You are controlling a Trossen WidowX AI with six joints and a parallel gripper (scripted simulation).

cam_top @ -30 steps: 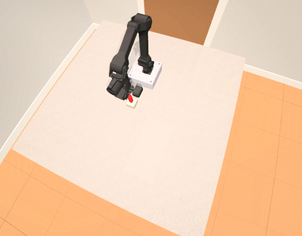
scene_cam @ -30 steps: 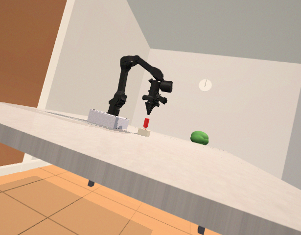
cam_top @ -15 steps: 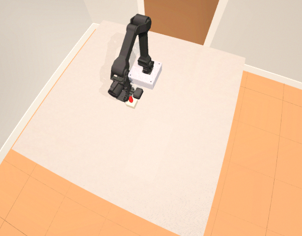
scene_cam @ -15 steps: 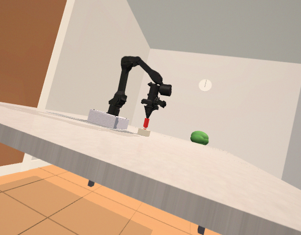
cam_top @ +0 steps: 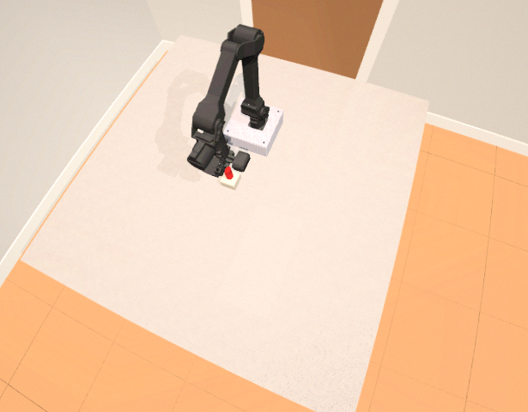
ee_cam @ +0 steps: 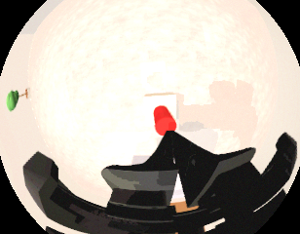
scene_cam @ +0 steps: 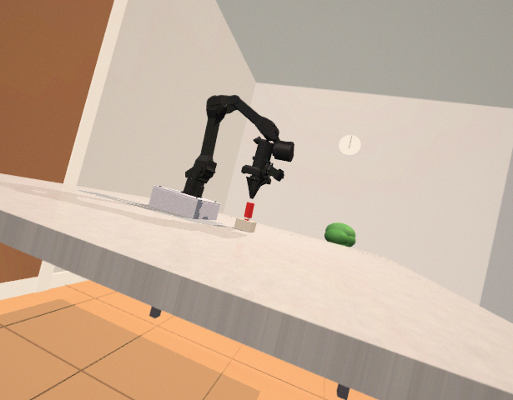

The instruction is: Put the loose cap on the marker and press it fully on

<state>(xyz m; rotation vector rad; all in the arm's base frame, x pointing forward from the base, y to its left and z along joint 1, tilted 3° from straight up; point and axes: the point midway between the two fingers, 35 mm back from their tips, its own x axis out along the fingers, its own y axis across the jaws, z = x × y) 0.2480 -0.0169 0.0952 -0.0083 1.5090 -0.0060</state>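
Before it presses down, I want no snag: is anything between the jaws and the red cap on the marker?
Nothing visible. The gripper hangs shut and holding nothing, straight above the cap, with only a small bare gap between. The green object lies well off to the side on the table.
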